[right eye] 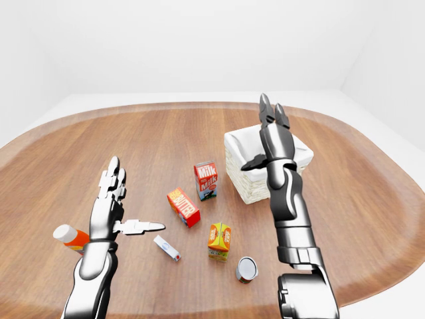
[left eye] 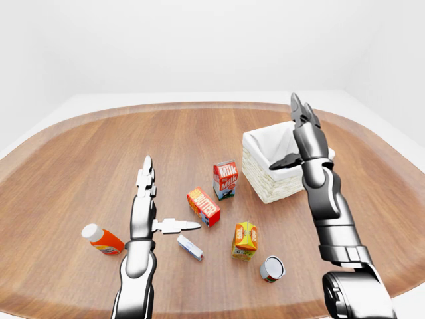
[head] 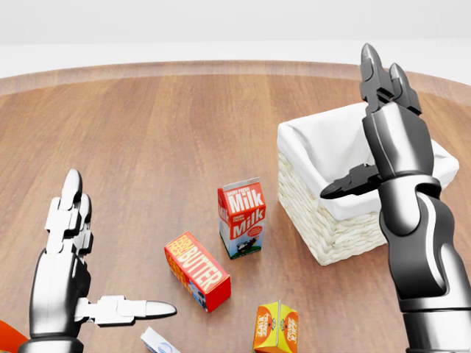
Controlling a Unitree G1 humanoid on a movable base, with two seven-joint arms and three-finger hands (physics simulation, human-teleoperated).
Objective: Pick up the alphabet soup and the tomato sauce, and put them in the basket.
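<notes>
— Fingers first: on our left hand [head: 62,272] the fingers [head: 70,202] stand straight up and the thumb juts out sideways, spread wide with nothing in them. Our right hand [head: 386,129] is splayed the same way, raised over the white-lined wicker basket [head: 327,220], gripping nothing.

— Going left to right, what do we lose in the head view?

— The orange bottle with a white cap [left eye: 101,239] is only a sliver at the bottom left corner there; the left-eye view shows it lying on the round wooden table [left eye: 80,166], cap toward the view's upper left. The small white and blue flat box [left eye: 190,246] is cut off too. The red butter box [head: 196,271], the red and white milk carton [head: 242,218] and the orange juice carton [head: 275,327] show, the last one clipped.

— And the cans?

— One small silver-ended can with a red side [left eye: 271,268] stands upright at the lower right of the left-eye view, outside the basket, its round end turned up toward us. We cannot read its label. It shows only in the eye views. Our right arm covers part of the basket's inside; a bit of label [head: 360,190] peeks out beside it.
</notes>
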